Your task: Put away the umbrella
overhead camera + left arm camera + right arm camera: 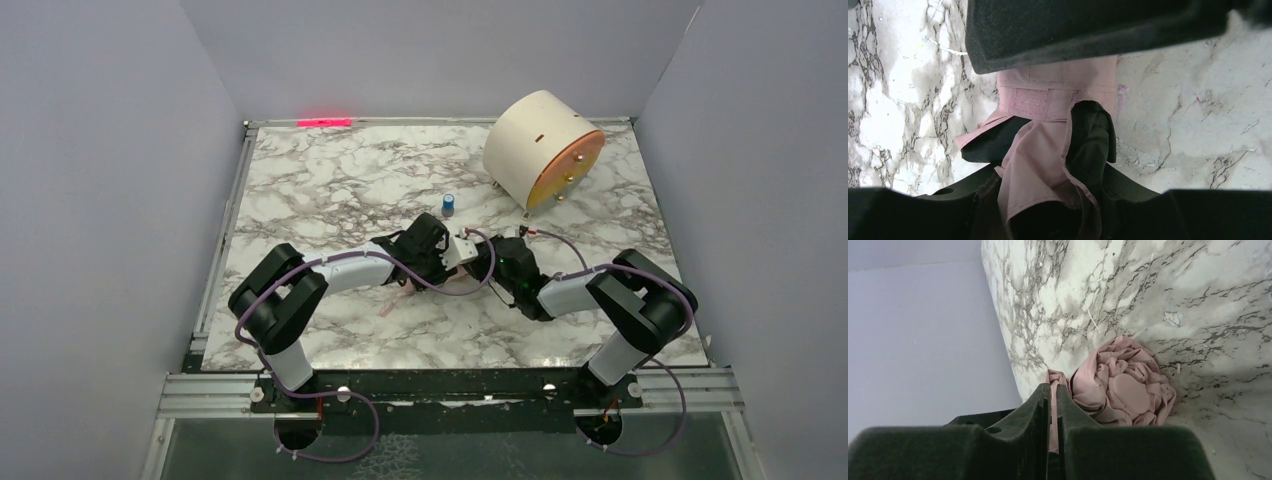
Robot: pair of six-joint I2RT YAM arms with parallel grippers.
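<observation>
Umbrella (1038,150) fastening strap (1030,102), left and right wrist views

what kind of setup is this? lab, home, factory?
Most likely a lab robot test cell, not a home: a marble-print table boxed in by plain grey walls, an aluminium rail along its near edge, with the left arm and right arm mounted there.

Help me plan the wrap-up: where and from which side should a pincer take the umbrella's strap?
Probably the strap's thin free end, standing clear beside the bunched canopy: a flat strip, so come from the canopy-free side and pinch its faces, as the right pincer does.
</observation>
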